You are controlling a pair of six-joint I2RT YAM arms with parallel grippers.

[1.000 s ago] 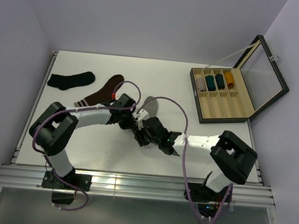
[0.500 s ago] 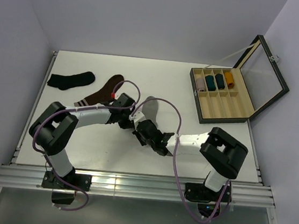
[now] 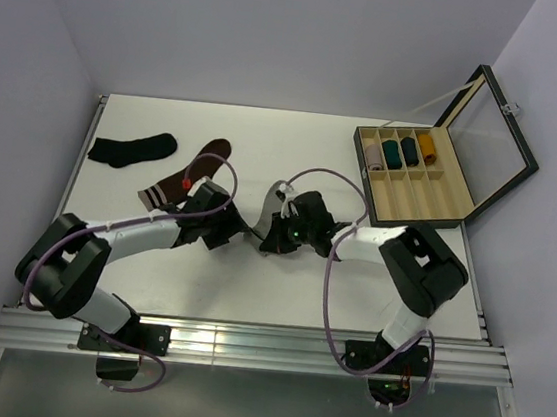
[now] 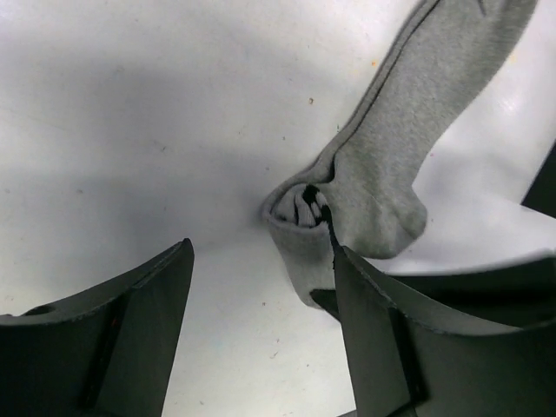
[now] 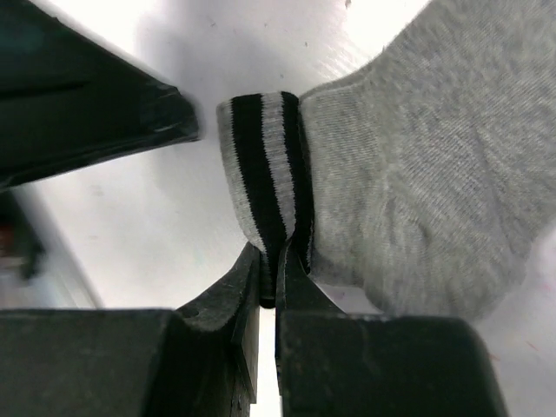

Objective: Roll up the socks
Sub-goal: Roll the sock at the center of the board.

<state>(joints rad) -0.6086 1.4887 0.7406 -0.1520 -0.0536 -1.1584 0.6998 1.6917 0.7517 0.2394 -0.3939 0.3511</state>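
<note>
A light grey sock (image 4: 408, 148) lies on the white table, its dark-striped cuff (image 5: 265, 165) folded over at the near end. My right gripper (image 5: 278, 269) is shut on that cuff, with the striped band pinched between its jaws. The left gripper (image 4: 261, 287) stands open just short of the cuff, and part of the cuff shows between its fingers (image 4: 130, 330). From above, both grippers meet at the table's middle: the left gripper (image 3: 245, 233) comes from the left, the right gripper (image 3: 273, 236) from the right, and the grey sock (image 3: 276, 196) stretches away behind them.
A black sock (image 3: 132, 149) and a dark brown sock with a pale striped cuff (image 3: 187, 173) lie at the back left. A wooden box (image 3: 437, 210) with its lid up stands at the back right, holding several rolled socks in its far compartments.
The left gripper has opened, let go of the cuff and drawn back to the left. The right gripper has shut on the cuff and turned in place.
</note>
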